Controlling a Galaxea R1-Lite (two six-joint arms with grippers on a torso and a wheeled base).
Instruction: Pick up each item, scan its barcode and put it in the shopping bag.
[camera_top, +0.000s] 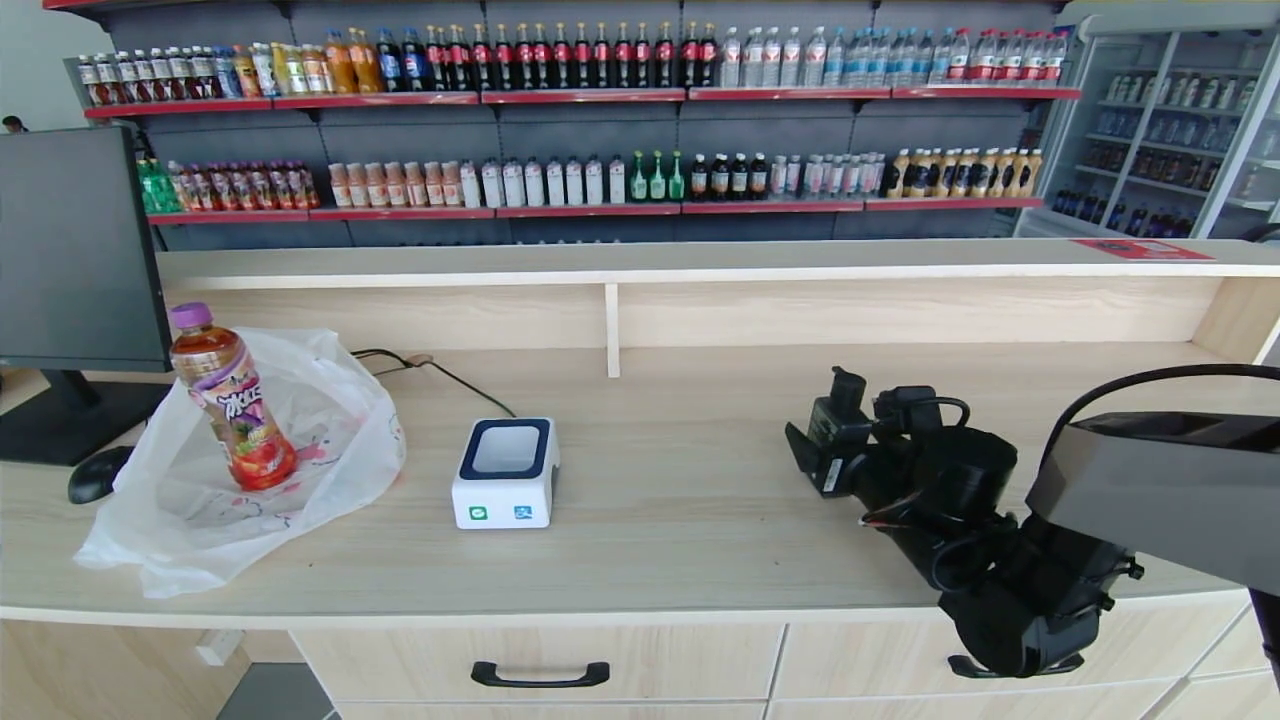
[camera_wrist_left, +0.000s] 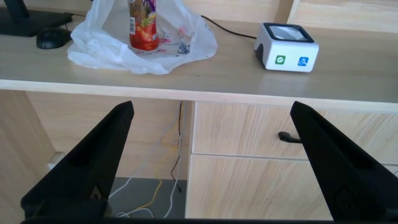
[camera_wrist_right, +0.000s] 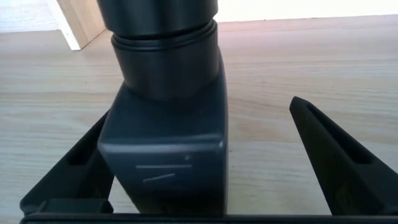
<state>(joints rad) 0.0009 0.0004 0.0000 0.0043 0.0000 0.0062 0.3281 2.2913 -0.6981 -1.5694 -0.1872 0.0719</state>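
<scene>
Head view takes in the drink shelves behind the scanner and the monitor far to its left. The left wrist view shows instead the drawers and hanging cables under the counter that carries the scanner.

The bottle stands to the left of the scanner, nearly upright with a slight tilt. It has a purple cap, a reddish-amber drink and a colourful label. It stands among the folds of the white shopping bag, which lies crumpled and open on the counter. One wall of the bag rises behind the bottle. I cannot tell whether the bottle is fully inside.

The left gripper is lower than the scanner, in front of the drawers. Its fingers are spread wide with nothing between them. The right gripper is over the counter to the right of the scanner, also spread wide. A dark block sits between its fingers, well clear of one finger.
</scene>
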